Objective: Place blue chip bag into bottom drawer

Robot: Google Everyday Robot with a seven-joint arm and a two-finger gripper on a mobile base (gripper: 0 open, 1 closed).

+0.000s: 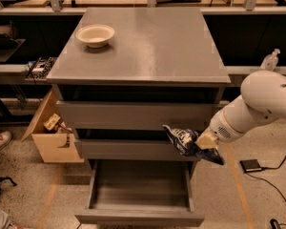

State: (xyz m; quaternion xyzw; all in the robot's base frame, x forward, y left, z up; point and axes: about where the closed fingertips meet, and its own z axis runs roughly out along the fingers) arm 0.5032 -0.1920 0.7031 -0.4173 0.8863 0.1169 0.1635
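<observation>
The blue chip bag is a crinkly dark-blue foil bag with white lettering. It hangs in the air in front of the middle drawer's right end. My gripper is shut on the bag's right side, at the end of the white arm that comes in from the right. The bottom drawer is pulled open below: a wide shallow grey tray with nothing visible inside. The bag is above the drawer's right rear corner.
A cream bowl sits on the grey cabinet top at the back left. Two upper grey drawers are nearly closed. An open cardboard box stands left of the cabinet. A small black pad with a cable lies on the floor at right.
</observation>
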